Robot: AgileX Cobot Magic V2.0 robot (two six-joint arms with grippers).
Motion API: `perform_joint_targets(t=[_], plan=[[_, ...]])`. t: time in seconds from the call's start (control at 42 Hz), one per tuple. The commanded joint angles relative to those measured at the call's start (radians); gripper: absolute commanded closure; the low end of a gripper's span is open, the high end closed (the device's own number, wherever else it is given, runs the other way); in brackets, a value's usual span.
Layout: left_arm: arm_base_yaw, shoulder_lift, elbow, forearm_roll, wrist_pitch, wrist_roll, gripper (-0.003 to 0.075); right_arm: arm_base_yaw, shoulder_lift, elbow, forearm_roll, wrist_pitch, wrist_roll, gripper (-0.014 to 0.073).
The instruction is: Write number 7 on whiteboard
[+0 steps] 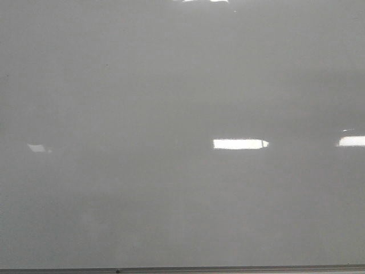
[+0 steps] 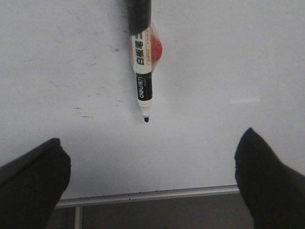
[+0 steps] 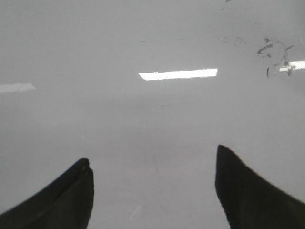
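The whiteboard [image 1: 171, 85] is a glossy pale grey surface that fills the front view, and neither gripper shows there. No number 7 shows on it in any view. In the left wrist view a black-and-white marker [image 2: 143, 71] hangs from a black holder [image 2: 138, 14], with a red piece [image 2: 156, 47] beside it. Its black tip [image 2: 146, 119] points at the whiteboard [image 2: 228, 57]; I cannot tell whether it touches. My left gripper [image 2: 152, 160] is open and empty, its fingers [image 2: 33, 181] wide apart. My right gripper [image 3: 152, 164] is open and empty over the whiteboard [image 3: 95, 38].
A thin grey metal edge strip runs along the board's bottom [image 1: 182, 269] and shows in the left wrist view [image 2: 143, 195], with a dark gap and a pale post [image 2: 77, 217] beyond. Old black smudges [image 3: 274, 50] and faint marks [image 2: 83, 113] lie on the board. Bright light reflections [image 1: 239, 144] show.
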Motion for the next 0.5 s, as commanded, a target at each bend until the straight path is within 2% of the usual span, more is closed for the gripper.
perform_joint_targets(t=[0.0,0.286,0.476], plan=[[0.0,0.103,-0.07,0.0,-0.079,-0.01,0.0051,-0.003,0.02,-0.036,-0.009,-0.078,-0.005,0.0039],[0.048,0.32,-0.113,0.0,-0.257,-0.01,0.0051,-0.003,0.02,-0.036,-0.009,-0.078,-0.005,0.0039],[0.032,0.395,-0.114,0.0,-0.366,-0.01,0.0051,-0.003,0.02,-0.036,-0.009,-0.078,-0.005,0.0039]])
